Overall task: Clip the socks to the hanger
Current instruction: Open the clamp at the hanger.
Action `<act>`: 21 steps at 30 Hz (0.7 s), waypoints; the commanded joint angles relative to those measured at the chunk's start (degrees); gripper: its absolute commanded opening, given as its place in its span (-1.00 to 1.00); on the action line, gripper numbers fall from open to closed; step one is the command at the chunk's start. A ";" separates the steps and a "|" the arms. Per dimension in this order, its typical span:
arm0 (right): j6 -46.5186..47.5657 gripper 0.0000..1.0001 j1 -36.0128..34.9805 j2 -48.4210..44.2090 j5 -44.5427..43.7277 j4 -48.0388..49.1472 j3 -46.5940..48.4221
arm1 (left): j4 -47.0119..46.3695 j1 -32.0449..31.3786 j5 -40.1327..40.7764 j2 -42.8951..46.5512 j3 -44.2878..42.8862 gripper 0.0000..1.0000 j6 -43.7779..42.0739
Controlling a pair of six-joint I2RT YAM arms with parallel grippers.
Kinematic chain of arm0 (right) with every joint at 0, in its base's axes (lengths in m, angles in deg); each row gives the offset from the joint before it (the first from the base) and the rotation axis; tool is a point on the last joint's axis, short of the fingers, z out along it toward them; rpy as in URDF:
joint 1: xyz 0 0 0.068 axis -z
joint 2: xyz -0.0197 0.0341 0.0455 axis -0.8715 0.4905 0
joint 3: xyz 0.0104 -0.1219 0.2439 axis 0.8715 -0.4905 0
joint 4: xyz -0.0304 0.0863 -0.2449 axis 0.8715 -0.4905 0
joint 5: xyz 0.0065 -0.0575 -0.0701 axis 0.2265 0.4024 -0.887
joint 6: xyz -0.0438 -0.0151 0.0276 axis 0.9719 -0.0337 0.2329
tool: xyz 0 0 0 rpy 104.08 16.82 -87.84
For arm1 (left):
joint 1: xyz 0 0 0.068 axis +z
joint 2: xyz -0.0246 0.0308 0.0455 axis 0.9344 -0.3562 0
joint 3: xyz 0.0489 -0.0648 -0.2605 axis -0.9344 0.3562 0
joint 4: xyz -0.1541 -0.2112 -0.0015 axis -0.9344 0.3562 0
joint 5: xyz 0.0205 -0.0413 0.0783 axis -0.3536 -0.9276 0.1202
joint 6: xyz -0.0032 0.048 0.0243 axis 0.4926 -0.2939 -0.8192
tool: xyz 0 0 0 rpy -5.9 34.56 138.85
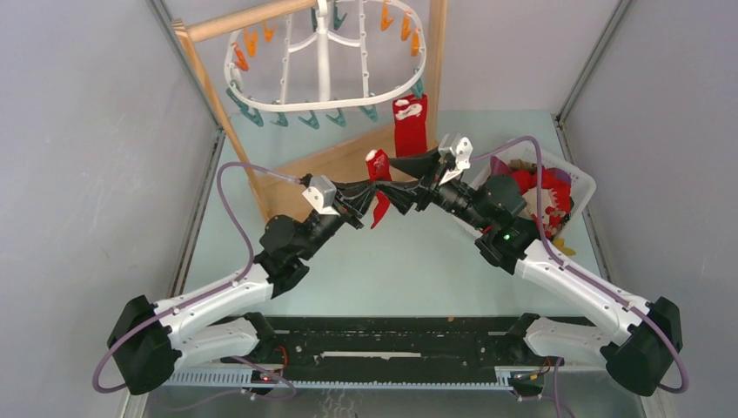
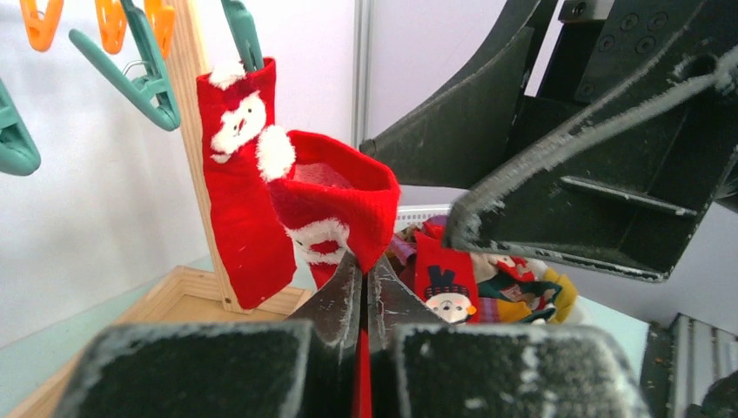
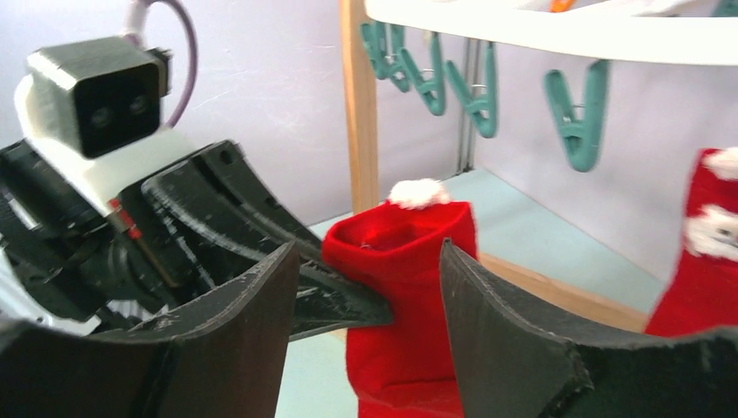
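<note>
While the overhead camera shows only two arms meeting nose to nose above the middle of the table [image 1: 392, 261], the wrist cameras settle the grip. The left fingers [image 2: 335, 300] are clamped tight on the held sock [image 2: 335, 205] below its cuff. The right fingers [image 3: 252, 331] stand spread apart at 9 and 3 o'clock of that cuff; whether they touch it cannot be told.

From the left wrist, the held sock rises upright above the closed fingers. It is plain red, its mouth gaping, with white fleece trim and a white pompom at the rim. Behind it the hung sock [image 1: 409, 126], red with a white-bearded face, dangles from a teal clothespin [image 2: 244, 30]. That pin sits at 5 o'clock on the rim of the white oval hanger [image 1: 324, 65], which is slung from a wooden stand [image 1: 210, 96] at the table's 12 o'clock.

The overhead view also takes in the white basket [image 1: 566, 164] at 2 o'clock, heaped with spare socks [image 1: 526, 183], and the orange clothespins [image 1: 251, 42] along the hanger's 10 o'clock side.
</note>
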 commanded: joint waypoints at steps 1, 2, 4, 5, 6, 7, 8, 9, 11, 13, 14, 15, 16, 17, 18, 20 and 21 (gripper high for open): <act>-3.47 0.38 -0.29 -1.74 -7.80 -0.36 -0.06 | 0.53 -2.87 7.80 1.15 -3.27 -1.00 -6.19; -4.22 0.38 -0.42 -1.78 -8.06 -0.65 -0.06 | 0.75 -3.51 9.19 1.18 -3.44 -1.00 -7.14; -5.54 0.38 -0.81 -1.79 -8.10 -1.61 -0.06 | 0.83 -4.54 11.24 1.02 -3.77 -1.00 -8.43; -6.34 0.38 -1.04 -1.79 -8.35 -1.82 -0.22 | 0.83 -5.01 12.19 0.98 -3.88 -1.00 -9.12; -6.89 0.38 -1.33 -1.89 -8.52 -1.63 -0.47 | 0.83 -5.44 13.00 0.93 -4.01 -1.00 -9.67; -7.42 0.38 -1.60 -1.88 -8.58 -1.57 -0.76 | 0.83 -5.71 13.49 0.91 -4.13 -1.00 -10.21; -7.90 0.38 -1.83 -1.83 -8.69 -1.62 -0.84 | 0.83 -5.99 13.90 0.89 -4.14 -1.00 -10.56; -8.34 0.38 -1.99 -1.83 -8.64 -1.79 -0.85 | 0.83 -6.20 14.07 0.89 -4.26 -1.00 -10.75; -8.97 0.39 -2.25 -1.73 -8.63 -2.07 -0.92 | 0.83 -6.43 14.08 0.89 -4.35 -1.00 -11.02; -9.21 0.41 -2.40 -1.48 -8.63 -2.04 -0.94 | 0.83 -6.65 13.72 0.85 -4.52 -1.00 -11.16; -9.30 0.42 -2.39 -1.33 -8.69 -1.95 -0.90 | 0.79 -6.74 13.48 0.74 -4.59 -1.00 -11.17; -9.39 0.43 -2.42 -1.16 -8.82 -1.68 -0.89 | 0.76 -6.89 13.08 0.69 -4.76 -1.00 -11.13; -9.44 0.44 -2.35 -0.98 -9.07 -1.39 -0.87 | 0.75 -6.93 12.64 0.63 -4.84 -1.00 -11.09; -9.44 0.44 -2.27 -0.86 -9.14 -0.79 -0.89 | 0.76 -7.02 12.21 0.50 -4.85 -1.00 -11.01; -9.51 0.44 -2.18 -0.69 -9.22 -0.25 -0.86 | 0.75 -7.18 11.87 0.48 -4.96 -1.00 -10.85; -10.13 0.44 -2.04 -0.40 -9.33 0.95 -0.85 | 0.68 -7.36 11.31 0.37 -4.98 -1.00 -10.73; -10.45 0.43 -2.02 -0.31 -9.29 1.14 -0.85 | 0.52 -7.42 11.18 0.28 -4.98 -1.00 -10.65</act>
